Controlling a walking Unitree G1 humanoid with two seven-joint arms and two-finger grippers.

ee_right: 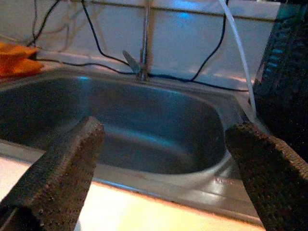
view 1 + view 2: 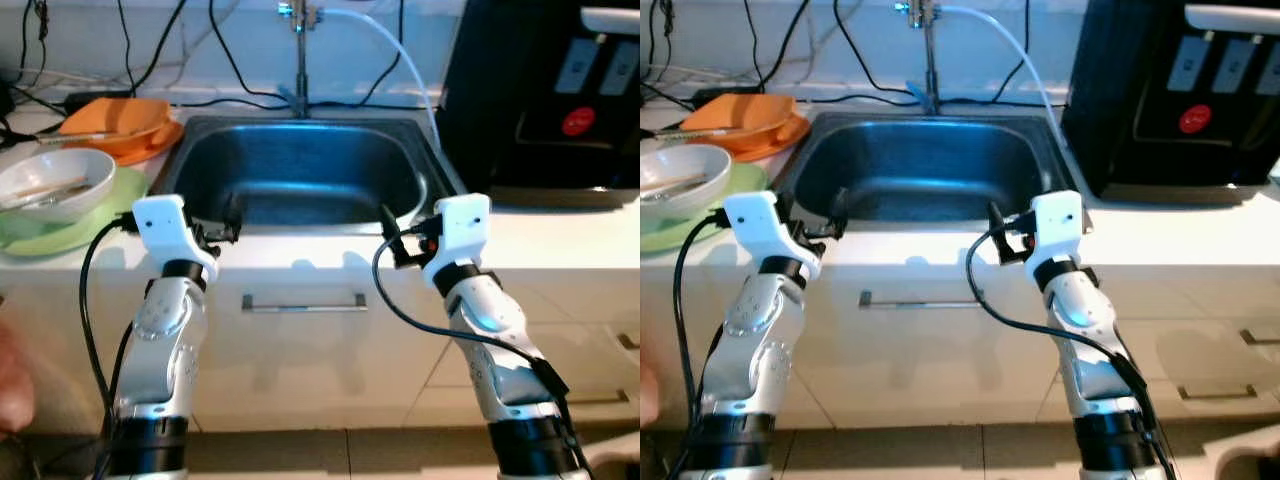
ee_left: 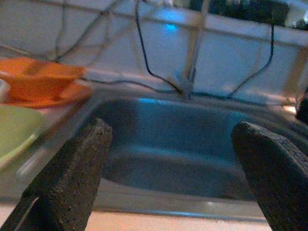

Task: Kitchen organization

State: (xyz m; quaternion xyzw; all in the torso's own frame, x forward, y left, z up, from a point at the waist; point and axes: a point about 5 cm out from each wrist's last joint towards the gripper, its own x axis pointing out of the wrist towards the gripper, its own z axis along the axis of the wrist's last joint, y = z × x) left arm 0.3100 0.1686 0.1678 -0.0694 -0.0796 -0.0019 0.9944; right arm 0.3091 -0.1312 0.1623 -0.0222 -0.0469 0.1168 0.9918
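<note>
A steel sink [image 2: 420, 190] is set into the white counter straight ahead, and its basin holds nothing. My left gripper [image 2: 222, 230] hovers over the sink's front rim near the left corner, open, with nothing between its fingers [image 3: 72, 173]. Near the right corner of the same rim my right gripper [image 2: 393, 236] is also open and holds nothing. To the left on the counter a white bowl [image 2: 55, 185] with utensils sits on a green plate [image 2: 60, 235]. Behind it an orange bowl [image 2: 115, 118] rests on an orange plate [image 2: 150, 145].
A tap [image 2: 299, 60] with a white hose [image 2: 395, 50] rises behind the sink, among black cables along the wall. A black appliance [image 2: 540, 90] with a red mark stands right of the sink. A drawer handle [image 2: 303, 302] is below the counter. A blurred pinkish shape [image 2: 12, 375] is at the left edge.
</note>
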